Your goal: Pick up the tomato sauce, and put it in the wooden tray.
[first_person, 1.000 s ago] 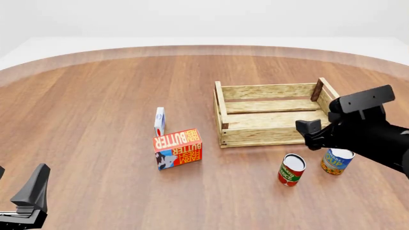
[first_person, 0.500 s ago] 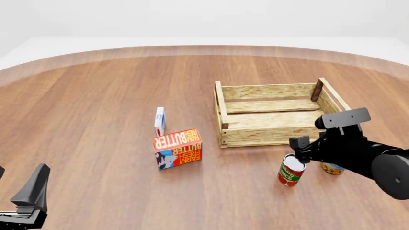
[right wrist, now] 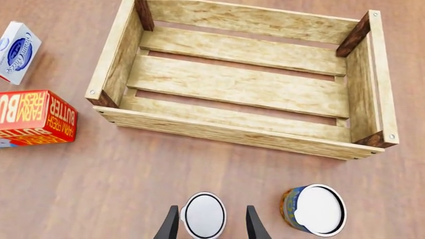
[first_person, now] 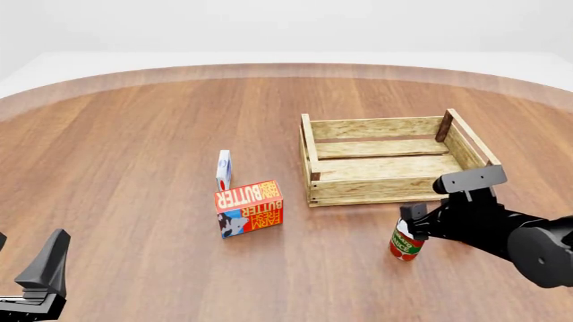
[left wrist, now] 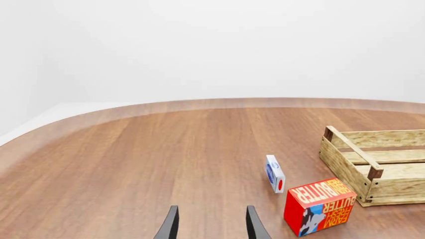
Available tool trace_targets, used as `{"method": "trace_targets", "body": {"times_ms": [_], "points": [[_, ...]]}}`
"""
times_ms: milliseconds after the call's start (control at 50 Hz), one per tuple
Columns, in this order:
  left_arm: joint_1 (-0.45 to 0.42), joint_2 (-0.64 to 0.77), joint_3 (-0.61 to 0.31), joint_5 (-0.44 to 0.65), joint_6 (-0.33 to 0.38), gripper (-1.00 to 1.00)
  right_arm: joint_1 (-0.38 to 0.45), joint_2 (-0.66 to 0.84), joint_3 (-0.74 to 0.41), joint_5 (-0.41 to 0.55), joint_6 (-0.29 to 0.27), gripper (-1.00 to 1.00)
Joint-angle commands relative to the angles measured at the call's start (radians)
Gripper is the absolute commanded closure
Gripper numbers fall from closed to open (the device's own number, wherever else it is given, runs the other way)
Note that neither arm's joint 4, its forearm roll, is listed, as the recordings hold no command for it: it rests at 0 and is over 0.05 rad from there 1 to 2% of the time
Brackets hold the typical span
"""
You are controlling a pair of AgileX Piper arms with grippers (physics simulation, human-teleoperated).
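Note:
The tomato sauce [first_person: 406, 246] is a small red-labelled can with a white top, standing upright in front of the wooden tray [first_person: 372, 190]. My right gripper [first_person: 414, 223] is open just above it. In the right wrist view the can's white top [right wrist: 203, 214] sits between the two fingers [right wrist: 171, 225] of the gripper [right wrist: 211, 219], which do not grip it. The slatted tray [right wrist: 234, 129] lies beyond it and holds nothing. My left gripper [first_person: 27, 268] is open and empty at the near left; it also shows in the left wrist view [left wrist: 211, 224].
A blue-and-yellow can [right wrist: 313, 209] stands close beside the tomato sauce, hidden behind my right arm in the front view. A red butter box [first_person: 249, 208] and a small white-and-blue box [first_person: 223, 170] stand left of the tray.
My right gripper has come down and to the left, from over the blue-and-yellow can to straddling the tomato sauce's top. The blue-and-yellow can is now hidden behind the arm. The left arm has not moved.

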Motion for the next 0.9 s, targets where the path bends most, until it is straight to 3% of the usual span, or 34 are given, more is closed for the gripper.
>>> {"method": "trace_targets", "body": {"times_ms": [20,320,900], "points": [[0.000,0.000,0.000,0.000,0.000,-1.00,0.006,0.033,0.013,-0.032,0.011,-1.00],[0.000,0.000,0.000,0.000,0.000,-1.00,0.033,0.116,0.025,-0.097,0.036,-1.00],[0.000,0.000,0.000,0.000,0.000,-1.00,0.024,0.191,0.052,-0.165,0.020,-1.00]]}}
